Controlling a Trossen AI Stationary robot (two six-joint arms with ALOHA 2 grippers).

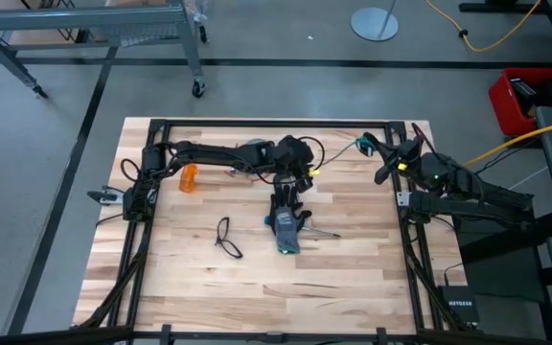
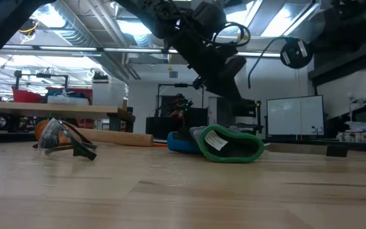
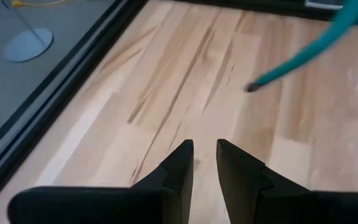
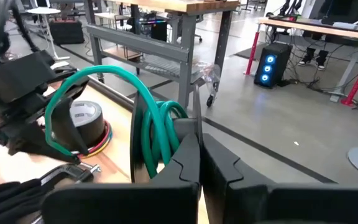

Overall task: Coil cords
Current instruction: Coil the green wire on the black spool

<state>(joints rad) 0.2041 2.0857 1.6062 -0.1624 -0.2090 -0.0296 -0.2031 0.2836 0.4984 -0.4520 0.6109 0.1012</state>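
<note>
The green cord (image 4: 114,93) is up in the air at the far right corner of the table, wound on a black disc (image 2: 295,53) that the right gripper (image 4: 199,146) has its fingers pressed together on, with a loose loop arcing out toward the middle. The left gripper (image 3: 204,155) hovers over the table centre near the glove (image 1: 287,226), fingers slightly apart and holding nothing; the cord's free end (image 3: 253,87) dangles just ahead of them. So the left arm looks closer to that tail. A pair of safety glasses (image 1: 226,237) lies on the wood, off to the left of the glove.
</note>
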